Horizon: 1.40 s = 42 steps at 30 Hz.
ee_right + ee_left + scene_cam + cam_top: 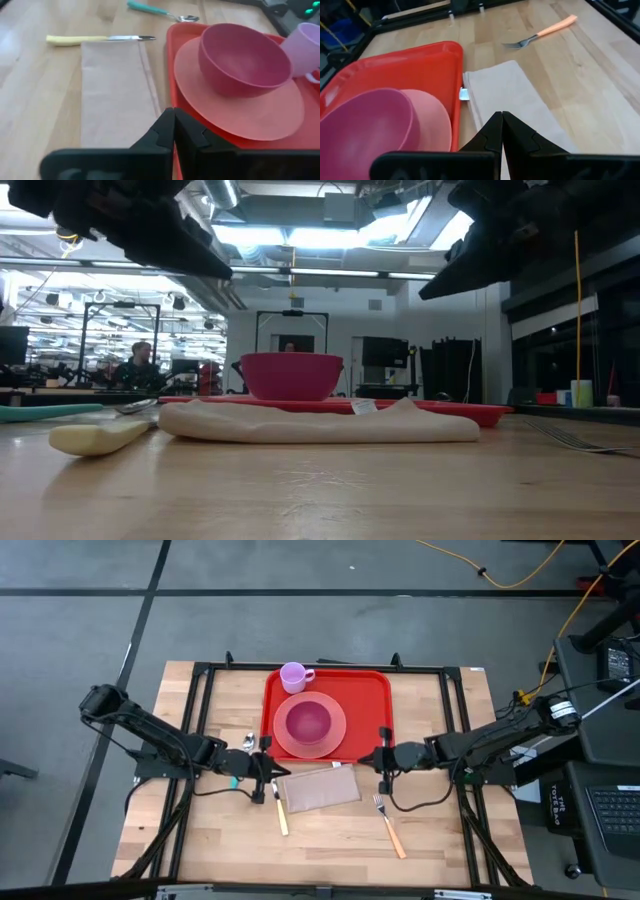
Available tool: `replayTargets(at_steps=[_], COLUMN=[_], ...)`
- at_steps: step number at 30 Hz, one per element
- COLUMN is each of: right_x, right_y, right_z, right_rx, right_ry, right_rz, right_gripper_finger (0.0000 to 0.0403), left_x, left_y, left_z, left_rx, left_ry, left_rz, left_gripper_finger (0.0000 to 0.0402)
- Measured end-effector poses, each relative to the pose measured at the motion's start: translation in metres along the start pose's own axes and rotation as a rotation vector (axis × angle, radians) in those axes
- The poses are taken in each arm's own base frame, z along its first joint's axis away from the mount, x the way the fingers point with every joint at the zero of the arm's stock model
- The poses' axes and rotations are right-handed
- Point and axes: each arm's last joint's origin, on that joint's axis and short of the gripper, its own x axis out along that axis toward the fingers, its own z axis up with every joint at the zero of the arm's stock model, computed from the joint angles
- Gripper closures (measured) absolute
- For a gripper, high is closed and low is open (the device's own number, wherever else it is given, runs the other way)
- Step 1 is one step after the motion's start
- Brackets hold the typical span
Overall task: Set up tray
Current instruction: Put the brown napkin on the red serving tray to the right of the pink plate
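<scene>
Red tray [372, 690] lies flat, long axis running left-right

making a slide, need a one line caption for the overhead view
Red tray holding plate, bowl and cup; napkin, knife and fork on the table.

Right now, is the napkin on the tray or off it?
Off. The napkin lies flat on the bare wood just in front of the tray, beside its near rim; the left wrist view shows only its tag touching that rim.
</scene>
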Motion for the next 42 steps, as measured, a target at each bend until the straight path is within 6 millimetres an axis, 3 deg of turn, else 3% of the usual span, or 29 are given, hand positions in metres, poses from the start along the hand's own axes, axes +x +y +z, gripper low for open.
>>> replayTargets(at_steps=[11, 18, 22, 42], right_x=[0.0, 0.0, -0.001, -0.001], right_y=[-0.001, -0.004, -0.005, -0.005], right_z=[0.0, 0.0, 0.0, 0.0], right_rx=[-0.007, -0.007, -0.007, -0.007], right_ry=[-0.001, -0.003, -0.003, -0.003], right_rz=[-0.065, -0.15, -0.18, -0.184], right_gripper_finger=[0.0396, 0.0383, 0.0369, 0.0366], left_x=[-0.006, -0.006, -0.006, -0.005], left_y=[-0.015, -0.015, -0.015, -0.014], left_z=[-0.004, -0.007, -0.006, -0.006], left_rx=[0.1, 0.115, 0.207, 0.293], left_ry=[0.027, 0.054, 0.052, 0.05], left_rz=[-0.046, -0.041, -0.028, -0.025], left_gripper_finger=[0.0399, 0.0397, 0.0392, 0.0387])
